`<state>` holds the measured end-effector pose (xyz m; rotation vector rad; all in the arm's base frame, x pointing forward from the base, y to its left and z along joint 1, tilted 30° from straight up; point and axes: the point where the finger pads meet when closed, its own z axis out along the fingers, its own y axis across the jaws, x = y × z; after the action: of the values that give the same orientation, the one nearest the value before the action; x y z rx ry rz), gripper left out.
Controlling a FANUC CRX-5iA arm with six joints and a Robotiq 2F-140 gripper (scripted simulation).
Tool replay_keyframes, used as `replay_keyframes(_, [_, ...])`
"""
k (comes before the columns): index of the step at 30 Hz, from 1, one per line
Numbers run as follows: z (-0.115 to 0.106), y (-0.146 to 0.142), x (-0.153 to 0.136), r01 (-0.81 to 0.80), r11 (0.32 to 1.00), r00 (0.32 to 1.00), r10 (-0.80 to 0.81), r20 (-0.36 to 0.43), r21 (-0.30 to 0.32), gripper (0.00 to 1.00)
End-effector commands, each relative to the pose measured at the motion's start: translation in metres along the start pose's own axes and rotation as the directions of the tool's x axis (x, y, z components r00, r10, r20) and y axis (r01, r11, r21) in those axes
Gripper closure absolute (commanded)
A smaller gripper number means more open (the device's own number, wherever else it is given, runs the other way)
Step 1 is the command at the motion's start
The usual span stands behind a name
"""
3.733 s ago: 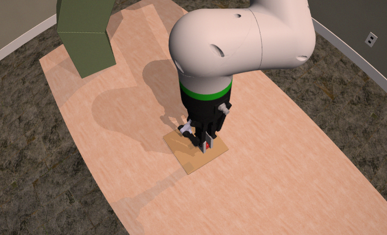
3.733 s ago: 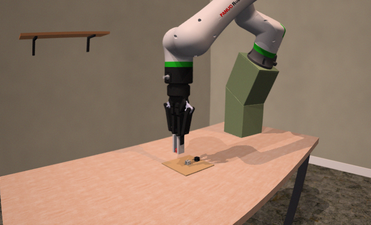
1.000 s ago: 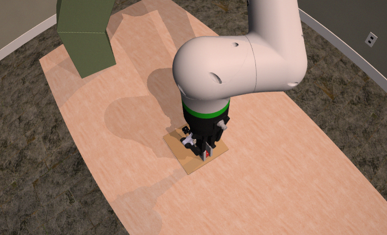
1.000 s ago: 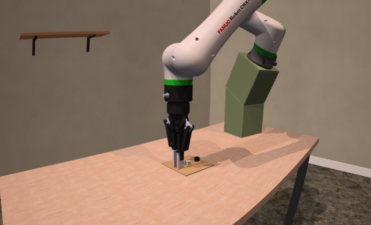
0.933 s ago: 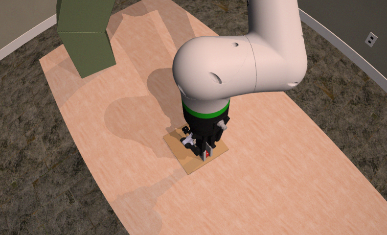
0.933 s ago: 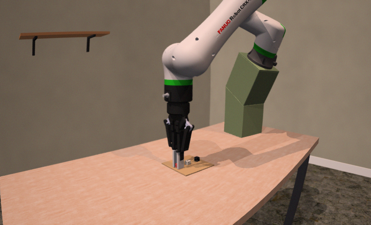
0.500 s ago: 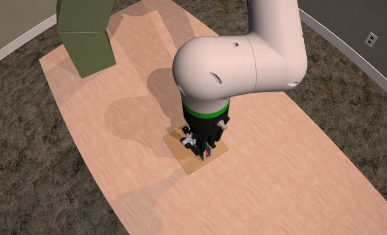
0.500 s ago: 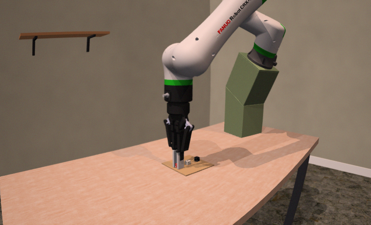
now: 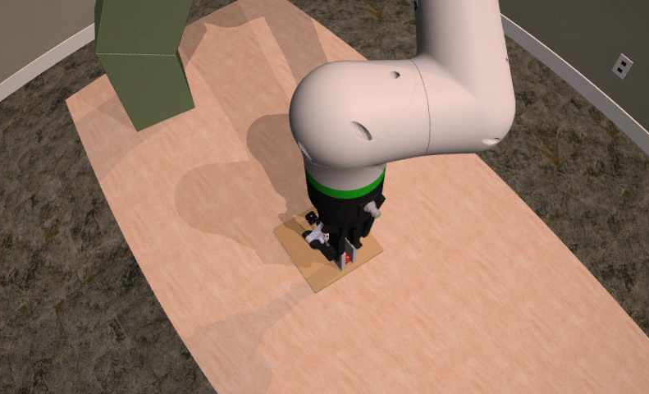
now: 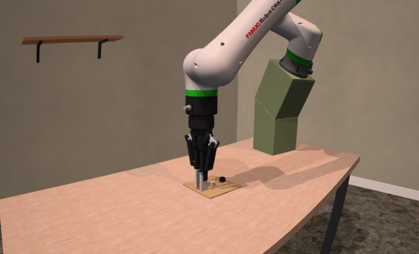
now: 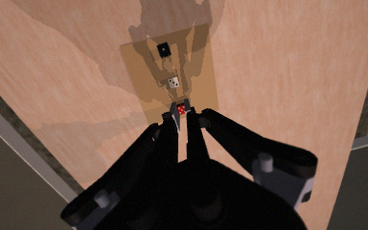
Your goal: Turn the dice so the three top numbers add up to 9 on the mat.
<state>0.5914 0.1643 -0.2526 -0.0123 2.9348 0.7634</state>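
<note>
My gripper [image 9: 347, 259] [image 10: 199, 188] [image 11: 181, 107] points down, shut on the red die [image 9: 348, 257] [image 10: 198, 186] [image 11: 181, 109]. The fingertips are low over the tan mat [image 9: 316, 282] [image 10: 210, 194] [image 11: 206, 86]; whether the red die touches the mat is hard to tell. Several white pips show on its upper face in the wrist view. The white die [image 9: 326, 235] [image 10: 212, 183] [image 11: 173, 81] sits near the mat's middle, with dark pips on top. The black die [image 9: 311, 217] [image 10: 222, 179] [image 11: 164, 49] sits farther back on the mat, with one pip on top. The mat looks flat.
The wooden table [image 9: 440, 302] [image 10: 95, 214] [image 11: 277, 72] surrounds the mat. The green pedestal [image 9: 147, 88] [image 10: 276, 125] stands at the table's far end. A wall shelf [image 10: 72, 39] hangs well away from the arm.
</note>
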Motion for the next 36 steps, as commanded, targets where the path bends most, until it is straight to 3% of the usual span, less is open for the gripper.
replay_keyframes(1, [0.0,0.0,0.0,0.0,1.0,1.0,0.0,0.0,0.0,0.93])
replay_keyframes(16, [0.0,0.0,0.0,0.0,1.0,1.0,0.0,0.0,0.0,0.81])
replay_keyframes(29, [-0.001,0.0,0.0,0.0,1.0,1.0,0.0,0.0,0.0,0.81])
replay_keyframes(36, [-0.019,0.0,0.0,0.0,1.0,1.0,0.0,0.0,0.0,0.81])
